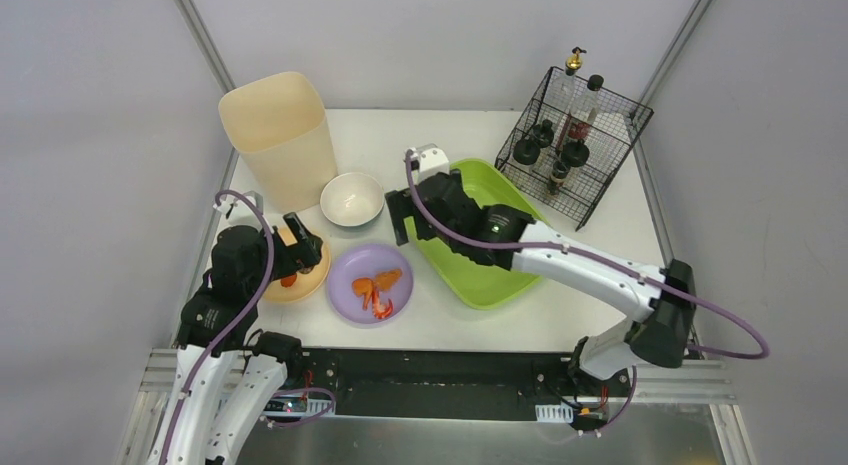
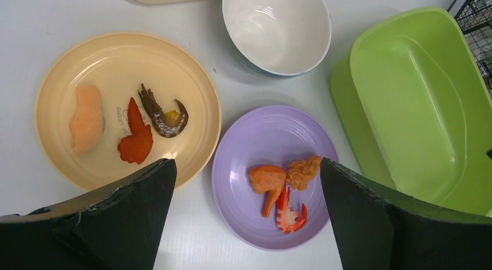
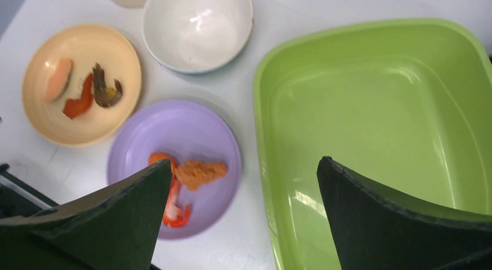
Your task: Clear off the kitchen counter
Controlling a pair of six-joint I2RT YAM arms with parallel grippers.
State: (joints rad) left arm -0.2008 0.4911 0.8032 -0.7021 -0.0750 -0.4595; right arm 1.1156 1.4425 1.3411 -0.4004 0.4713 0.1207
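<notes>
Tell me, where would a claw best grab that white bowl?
Probably its thin rim, from above, one finger inside and one outside. The bowl stands upright and empty, mouth up, and its round wall looks too wide to span. The side away from the bin has more room.

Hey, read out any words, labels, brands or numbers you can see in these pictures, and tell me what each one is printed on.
Yellow plate: faint grey print at its centre, beside the food, too small and blurred to read.
Bottles in the wire basket: any labels are too small to read.
No other text, number or sign shows in any view.
</notes>
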